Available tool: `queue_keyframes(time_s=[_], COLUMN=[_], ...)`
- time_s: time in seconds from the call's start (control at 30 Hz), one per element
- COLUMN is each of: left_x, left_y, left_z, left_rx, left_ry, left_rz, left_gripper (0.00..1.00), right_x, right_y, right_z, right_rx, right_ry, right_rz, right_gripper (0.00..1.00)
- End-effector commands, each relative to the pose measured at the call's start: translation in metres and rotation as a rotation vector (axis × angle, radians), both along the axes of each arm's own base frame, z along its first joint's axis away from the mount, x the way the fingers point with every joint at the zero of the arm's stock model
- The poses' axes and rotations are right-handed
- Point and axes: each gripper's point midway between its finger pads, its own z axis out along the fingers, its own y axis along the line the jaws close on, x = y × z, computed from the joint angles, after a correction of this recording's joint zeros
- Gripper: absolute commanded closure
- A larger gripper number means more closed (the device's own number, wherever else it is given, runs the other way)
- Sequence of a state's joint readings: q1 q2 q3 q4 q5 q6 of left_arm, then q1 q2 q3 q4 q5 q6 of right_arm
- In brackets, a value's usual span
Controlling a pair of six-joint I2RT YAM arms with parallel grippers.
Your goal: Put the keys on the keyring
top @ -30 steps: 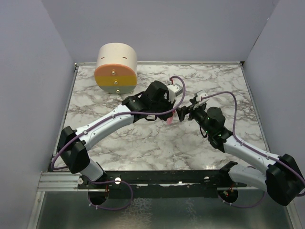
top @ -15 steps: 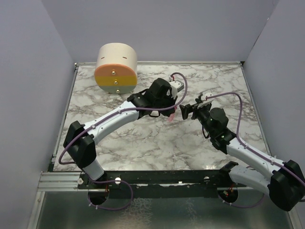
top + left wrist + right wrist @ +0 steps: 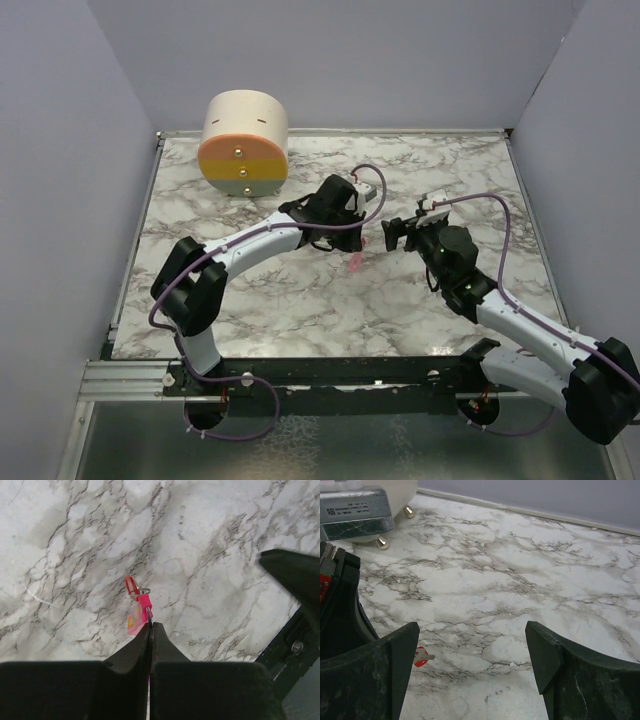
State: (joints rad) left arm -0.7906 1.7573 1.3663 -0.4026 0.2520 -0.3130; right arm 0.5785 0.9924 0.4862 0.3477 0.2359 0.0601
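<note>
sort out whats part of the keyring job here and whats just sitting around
Part of the job:
keyring, its pink strip pinched in the left end effector
red key, right at the ring
right end effector, open, holding nothing

Just lying about:
cream and orange round box, far left on the marble table

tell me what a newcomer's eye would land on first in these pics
The bright pink keyring, pinched in the shut left gripper with a tiny red key by its ring, stands out at the middle of the grey-veined marble table. Next comes the cream, orange and yellow drum at the far left corner, then the right gripper, open close beside the left one.
</note>
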Motion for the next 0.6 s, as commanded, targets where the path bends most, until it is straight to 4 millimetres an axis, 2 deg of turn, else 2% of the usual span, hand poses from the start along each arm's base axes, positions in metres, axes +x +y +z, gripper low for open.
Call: queue_keyframes(time_s=[0.0, 0.1, 0.23, 0.37, 0.5, 0.57], left_x=[0.011, 0.014, 0.018, 0.021, 0.024, 0.030], left_y=[0.004, 0.010, 0.017, 0.017, 0.015, 0.024], left_z=[0.024, 0.031, 0.043, 0.062, 0.076, 0.078], left_rx=[-0.194, -0.301, -0.423, -0.541, -0.596, -0.586], left_ry=[0.022, 0.050, 0.078, 0.086, 0.070, 0.017], left_rz=[0.079, 0.118, 0.163, 0.187, 0.196, 0.247], left_gripper=[1.00, 0.95, 0.79, 0.67, 0.65, 0.65], right_x=[0.005, 0.006, 0.007, 0.007, 0.008, 0.009], right_y=[-0.010, -0.008, -0.006, -0.003, 0.002, 0.008], right_z=[0.018, 0.016, 0.014, 0.013, 0.010, 0.007], right_rx=[0.027, 0.024, 0.020, 0.020, 0.013, 0.006], right_ry=[-0.023, -0.016, -0.007, -0.003, 0.009, 0.024], right_rz=[-0.062, -0.058, -0.046, -0.034, -0.009, 0.018], right_gripper=[0.11, 0.11, 0.11, 0.11, 0.11, 0.12])
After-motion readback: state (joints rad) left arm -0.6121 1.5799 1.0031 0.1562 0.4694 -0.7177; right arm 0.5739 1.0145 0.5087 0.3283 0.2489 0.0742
